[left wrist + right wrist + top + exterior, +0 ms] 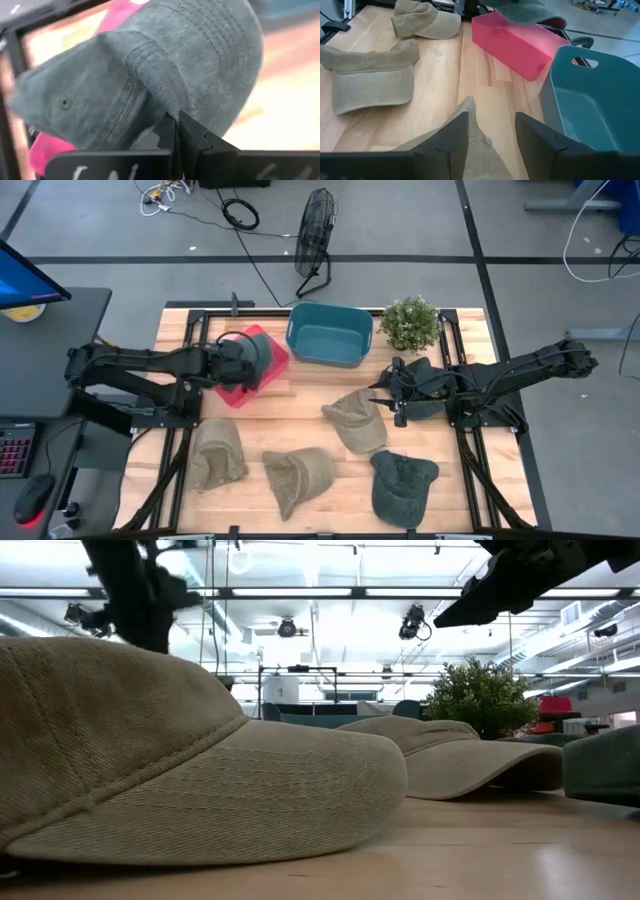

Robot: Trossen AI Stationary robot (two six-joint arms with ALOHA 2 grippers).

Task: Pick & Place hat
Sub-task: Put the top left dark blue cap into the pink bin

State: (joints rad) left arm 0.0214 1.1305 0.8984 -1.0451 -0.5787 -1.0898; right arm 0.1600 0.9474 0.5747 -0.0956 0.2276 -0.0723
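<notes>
My left gripper [243, 358] is shut on a grey-green hat [262, 350] above the pink bin [250, 388]; the left wrist view shows the hat [150, 65] filling the picture. My right gripper [490, 140] is open and hangs above a tan hat [356, 420], its fingers on either side of the cloth [475, 142] without touching. In the low view it is well above that hat [450, 755]. Two more tan hats [218, 450] [298, 475] and a dark green hat [402, 485] lie flat on the table. My left gripper pinches a raised fold of the hat's crown cloth [167, 107] between its two fingers [192, 135]. The hat is lifted off the table over the pink bin [520, 42]. Whether its lower edge touches the bin's rim I cannot tell.
A teal bin [330, 333] stands at the far edge next to the pink one, with a potted plant [410, 322] to its right. Dark cloth [425, 375] lies under the right arm. Bare wood shows between the bins and the row of hats [300, 415].
</notes>
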